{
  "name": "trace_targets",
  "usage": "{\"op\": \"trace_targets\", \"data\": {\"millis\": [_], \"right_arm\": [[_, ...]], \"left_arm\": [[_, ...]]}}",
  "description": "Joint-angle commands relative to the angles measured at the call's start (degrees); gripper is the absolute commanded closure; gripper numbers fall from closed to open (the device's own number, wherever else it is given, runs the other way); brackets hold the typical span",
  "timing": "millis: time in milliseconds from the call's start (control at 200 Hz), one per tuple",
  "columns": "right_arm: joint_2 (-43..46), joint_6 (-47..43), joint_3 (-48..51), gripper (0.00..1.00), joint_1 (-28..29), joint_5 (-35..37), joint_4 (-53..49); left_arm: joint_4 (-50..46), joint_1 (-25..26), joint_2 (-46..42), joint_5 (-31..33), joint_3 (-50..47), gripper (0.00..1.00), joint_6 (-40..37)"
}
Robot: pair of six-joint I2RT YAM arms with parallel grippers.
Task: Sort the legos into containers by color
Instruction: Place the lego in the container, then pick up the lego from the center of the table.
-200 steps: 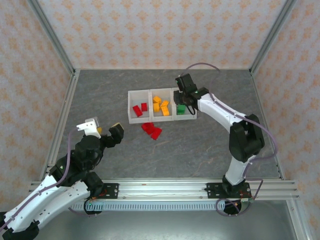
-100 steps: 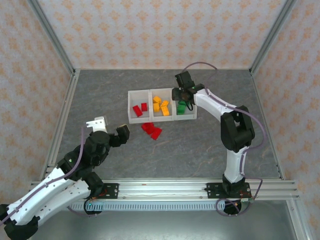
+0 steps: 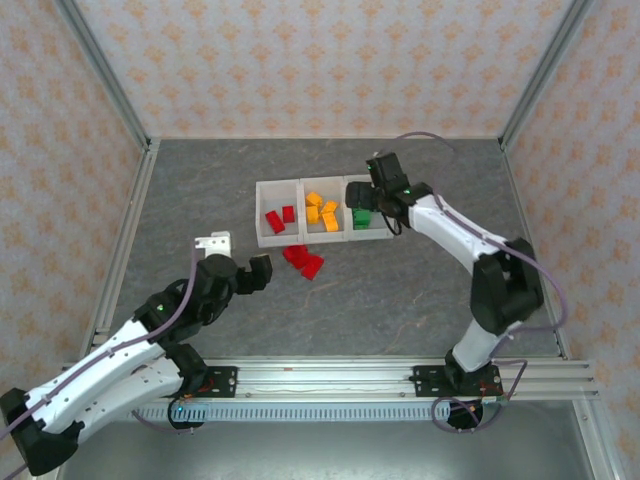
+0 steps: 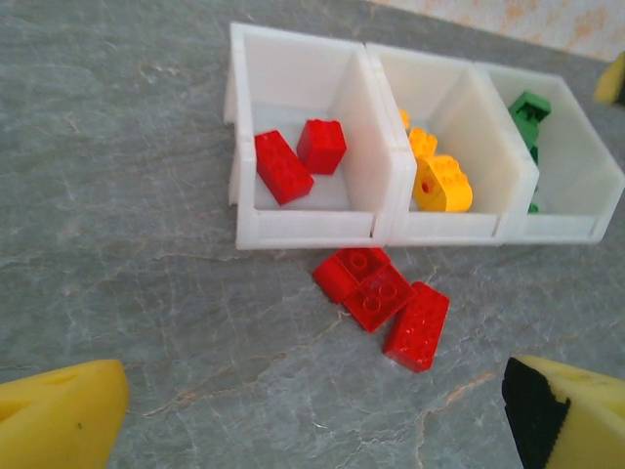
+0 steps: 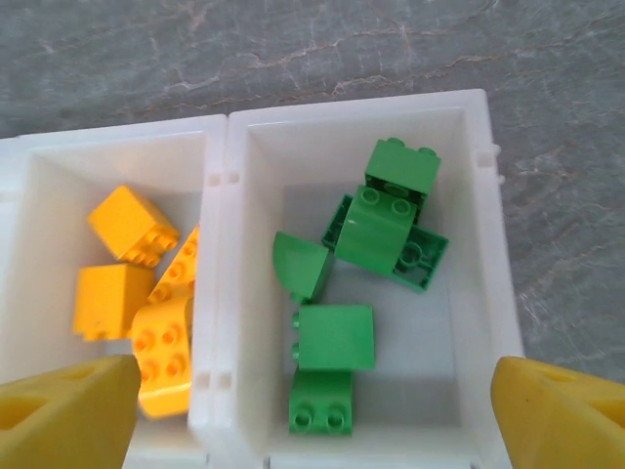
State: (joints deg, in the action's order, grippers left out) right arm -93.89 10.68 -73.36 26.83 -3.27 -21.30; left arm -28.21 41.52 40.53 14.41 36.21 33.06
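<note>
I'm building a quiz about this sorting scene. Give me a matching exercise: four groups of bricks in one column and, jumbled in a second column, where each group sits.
Things
1. green bricks
2. orange-yellow bricks
3. three loose red bricks
4. pair of red bricks

Places
A. on the table
B. in the right bin
C. in the middle bin
D. in the left bin

Pairs: 1-B, 2-C, 3-A, 4-D
</note>
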Motion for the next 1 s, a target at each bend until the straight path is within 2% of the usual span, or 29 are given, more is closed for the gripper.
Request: {"op": "trace_targets", "data": {"millis": [0, 105, 295, 465, 621, 991], "right_arm": [[7.8, 1.4, 5.2, 0.07, 0.0, 1.4, 1.1], [14.8, 1.5, 11.3, 0.02, 0.0, 3.4, 0.6], [25.8, 2.4, 19.7, 0.0, -0.1, 5.8, -0.3], [34.5, 3.3, 25.5, 0.0, -0.1, 5.7, 0.7], [38.5, 3.4, 29.4, 0.0, -0.1, 4.7, 0.7], [47.2, 4.0, 32.6, 0.0, -0.1, 8.4, 0.5]], "left_arm": [[3.9, -0.4, 5.4, -5.1, -1.3, 0.01, 0.2], [6.1, 0.1, 13.0, -8.9, -1.9, 0.01, 2.9], [8.9, 5.8, 25.8, -8.2, 2.0, 0.02, 3.2], [9.5, 6.5, 37.7, -11.9, 7.4, 0.04, 2.5], [10.0, 6.5, 46.5, -12.5, 10.9, 0.06, 2.9], [9.4, 5.7, 59.8, -10.8, 21.0, 0.08, 1.3]]}}
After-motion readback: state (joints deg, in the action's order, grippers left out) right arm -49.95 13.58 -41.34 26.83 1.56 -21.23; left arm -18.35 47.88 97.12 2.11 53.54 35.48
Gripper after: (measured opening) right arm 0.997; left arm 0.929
